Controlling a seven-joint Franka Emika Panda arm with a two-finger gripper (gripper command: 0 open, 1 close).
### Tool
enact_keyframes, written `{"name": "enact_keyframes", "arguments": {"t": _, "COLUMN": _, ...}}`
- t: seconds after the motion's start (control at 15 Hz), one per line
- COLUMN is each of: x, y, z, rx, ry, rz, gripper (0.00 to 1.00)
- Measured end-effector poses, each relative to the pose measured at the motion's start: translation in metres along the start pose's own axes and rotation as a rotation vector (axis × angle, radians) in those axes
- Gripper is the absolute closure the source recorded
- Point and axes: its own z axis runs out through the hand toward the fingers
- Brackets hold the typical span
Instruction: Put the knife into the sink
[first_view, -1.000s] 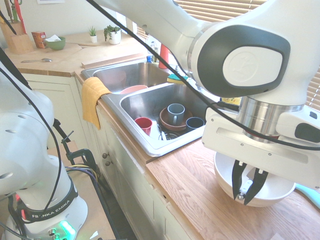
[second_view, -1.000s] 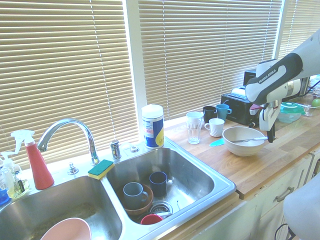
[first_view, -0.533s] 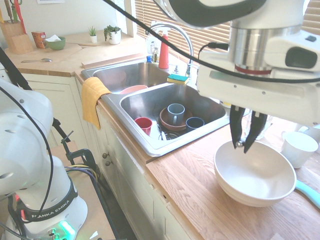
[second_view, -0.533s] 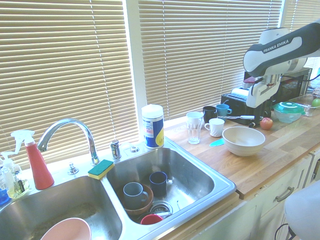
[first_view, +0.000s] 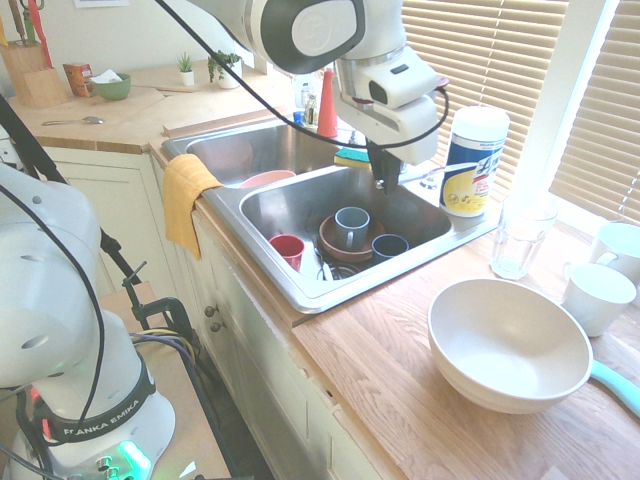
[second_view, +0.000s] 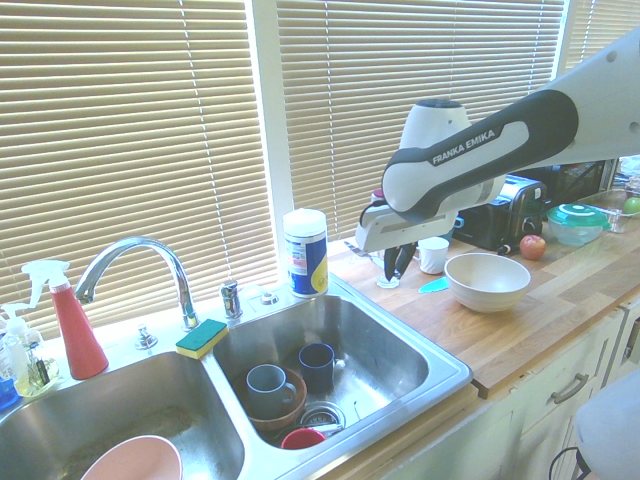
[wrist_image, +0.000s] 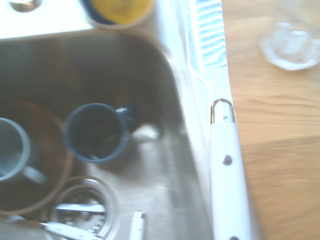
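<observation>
First exterior view: the claw (first_view: 385, 183) is closed on the white-handled metal knife (first_view: 440, 172), which is held above the edge of the stainless-steel two-basin sink (first_view: 285, 205). In the basin below the claw, a dark blue mug (first_view: 389, 248) is seen. The wide cream bowl (first_view: 510, 345) is set on the wooden countertop (first_view: 360, 370), well apart from the claw.

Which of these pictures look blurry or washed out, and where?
Wrist view: knife, blue mug and glass all soft, white glare along the sink's rim. First exterior view: pale, washed-out light, yet the bowl is fairly crisp. Second exterior view: bright, beige cast on the blinds.
</observation>
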Motion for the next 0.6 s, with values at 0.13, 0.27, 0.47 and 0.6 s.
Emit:
{"name": "enact_keyframes", "arguments": {"t": 0.13, "x": -0.03, "y": -0.018, "z": 0.023, "rx": -0.006, "ry": -0.014, "rz": -0.007, "gripper": 1.0}}
{"name": "enact_keyframes", "arguments": {"t": 0.27, "x": -0.059, "y": -0.033, "z": 0.051, "rx": -0.012, "ry": -0.034, "rz": -0.021, "gripper": 1.0}}
{"name": "enact_keyframes", "arguments": {"t": 0.47, "x": -0.097, "y": -0.042, "z": 0.094, "rx": -0.028, "ry": -0.05, "rz": -0.041, "gripper": 1.0}}
{"name": "enact_keyframes", "arguments": {"t": 0.6, "x": -0.117, "y": -0.045, "z": 0.123, "rx": -0.044, "ry": -0.058, "rz": -0.056, "gripper": 1.0}}
